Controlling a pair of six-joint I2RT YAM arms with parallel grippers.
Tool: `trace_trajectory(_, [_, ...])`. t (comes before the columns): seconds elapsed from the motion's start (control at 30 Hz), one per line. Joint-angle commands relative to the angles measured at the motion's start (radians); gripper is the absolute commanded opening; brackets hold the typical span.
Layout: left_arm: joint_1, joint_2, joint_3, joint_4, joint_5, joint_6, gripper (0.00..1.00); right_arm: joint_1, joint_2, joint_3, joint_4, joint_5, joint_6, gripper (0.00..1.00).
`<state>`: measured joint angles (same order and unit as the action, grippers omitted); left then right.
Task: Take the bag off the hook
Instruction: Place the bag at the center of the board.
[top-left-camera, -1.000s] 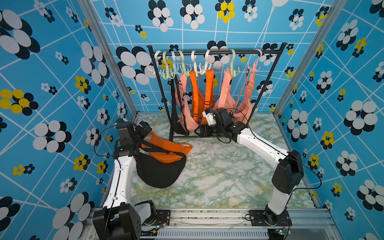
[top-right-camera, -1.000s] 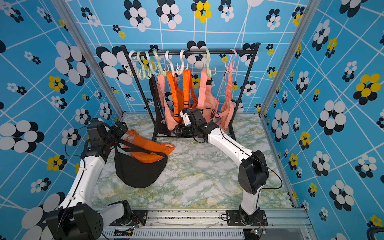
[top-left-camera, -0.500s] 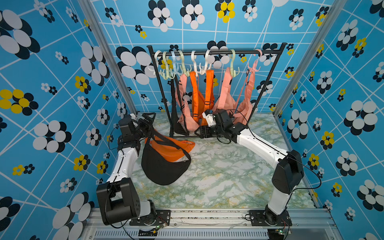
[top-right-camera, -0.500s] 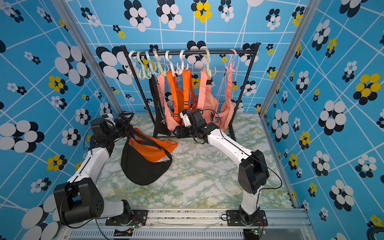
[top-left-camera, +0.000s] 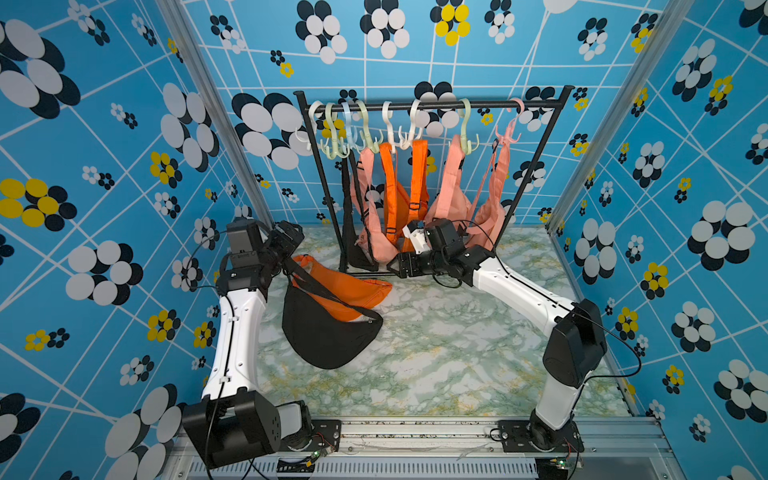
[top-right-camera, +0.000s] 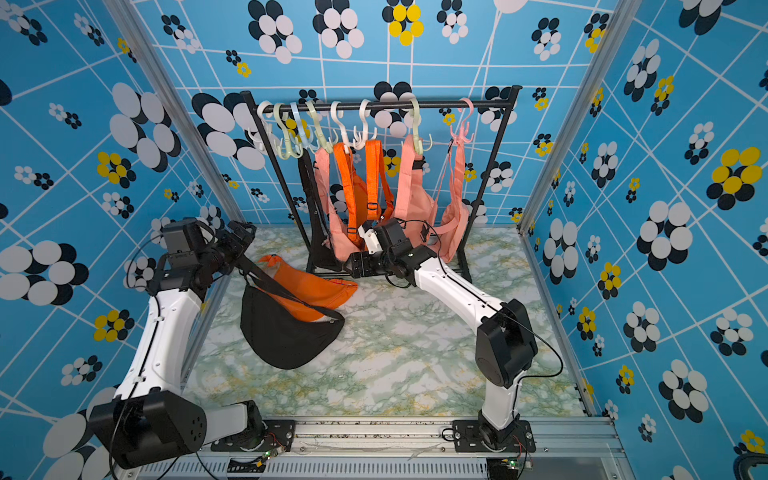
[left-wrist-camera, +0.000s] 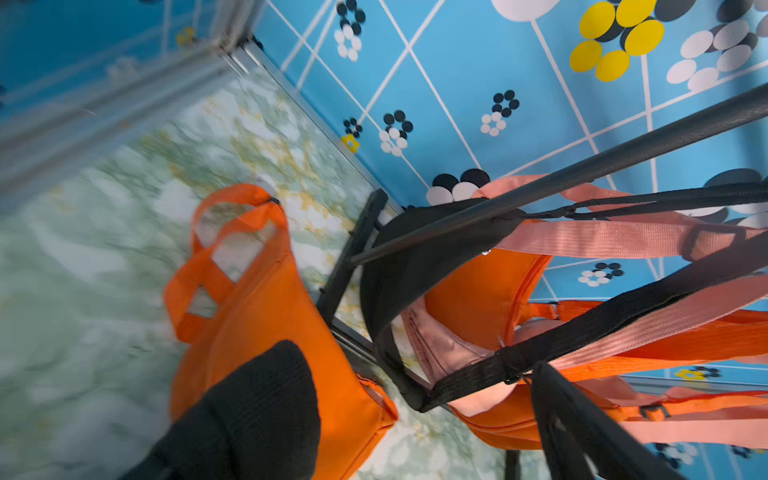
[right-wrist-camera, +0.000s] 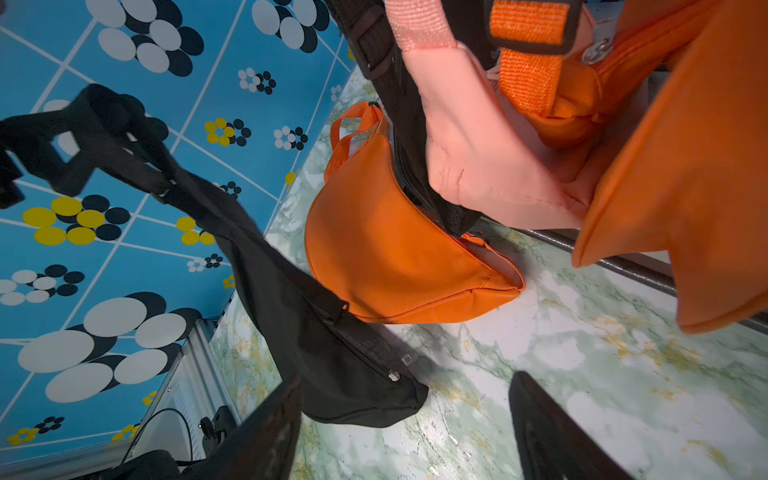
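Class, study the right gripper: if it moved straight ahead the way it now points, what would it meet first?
Probably the orange bag lying on the table; the right gripper points at it across bare marble, though depth is uncertain.

Black metal garment rack (top-left-camera: 432, 106) at the back; orange fabric crescent bag (top-left-camera: 353, 289) lies just before its left foot, black fabric crescent bag (top-left-camera: 328, 336) overlapping that one, farther forward.

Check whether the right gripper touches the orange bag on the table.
Apart: the right wrist view shows bare marble between the right gripper and the orange bag.
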<state>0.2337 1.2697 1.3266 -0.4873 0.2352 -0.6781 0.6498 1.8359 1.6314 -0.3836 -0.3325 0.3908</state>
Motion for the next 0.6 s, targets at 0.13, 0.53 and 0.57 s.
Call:
trace_trajectory(0.13, [0.039, 0.078, -0.054, -0.428, -0.097, 0.331, 0.99, -0.003, 0.048, 0.041, 0.043, -0.062, 0.05, 0.8])
trace_trajectory(0.53, [0.055, 0.101, -0.089, -0.43, 0.129, 0.348, 0.99, 0.0, 0.028, 0.008, 0.034, -0.059, 0.034, 0.8])
trace_trajectory(0.57, [0.055, 0.104, -0.076, -0.445, 0.104, 0.346, 0.99, 0.0, 0.026, 0.002, 0.038, -0.058, 0.034, 0.8])
